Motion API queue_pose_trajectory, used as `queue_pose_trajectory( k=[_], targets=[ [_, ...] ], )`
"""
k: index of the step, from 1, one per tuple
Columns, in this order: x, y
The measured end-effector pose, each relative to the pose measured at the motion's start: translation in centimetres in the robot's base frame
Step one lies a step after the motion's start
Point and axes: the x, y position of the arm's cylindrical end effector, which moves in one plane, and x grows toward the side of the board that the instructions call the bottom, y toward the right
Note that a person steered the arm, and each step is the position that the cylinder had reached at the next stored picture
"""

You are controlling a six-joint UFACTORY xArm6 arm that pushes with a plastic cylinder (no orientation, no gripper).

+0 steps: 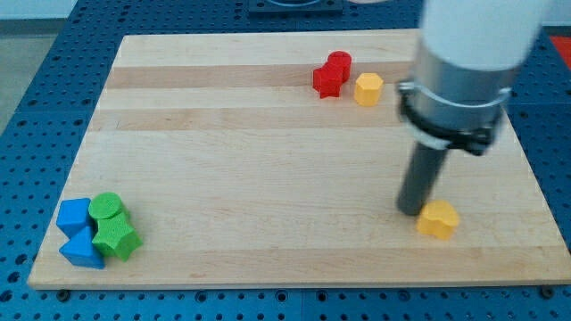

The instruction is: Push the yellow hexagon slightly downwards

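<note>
The yellow hexagon [368,89] lies near the view's top, right of centre, just right of two red blocks. My tip [411,212] rests on the board far below it, towards the view's lower right. The tip is at the upper left edge of a second yellow block [438,219], whose shape I cannot make out; it looks to be touching or nearly touching it. The arm's grey and white body [459,80] hangs above, to the right of the hexagon.
A red cylinder [339,62] and a red star-like block [327,80] sit together left of the hexagon. At the lower left corner cluster a blue cube [74,216], a blue wedge [80,251], a green cylinder [106,206] and a green star-like block [117,238]. The wooden board [268,178] lies on a blue perforated table.
</note>
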Motion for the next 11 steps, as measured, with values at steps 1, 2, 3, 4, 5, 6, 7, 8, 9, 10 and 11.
queue_pose_trajectory(
  k=[1,2,3,4,5,6,7,8,9,10,11],
  targets=[
    [0.0,2.4],
    [-1.2,2.4],
    [-4.6,2.7],
    [-11.9,6.0],
    [-19.5,7.6],
    [-26.4,7.1],
    [-26.3,1.5],
    [-22.7,-3.2],
    [-18.1,-3.4],
    [-14.8,-3.4],
    [-17.6,-3.2]
  ],
)
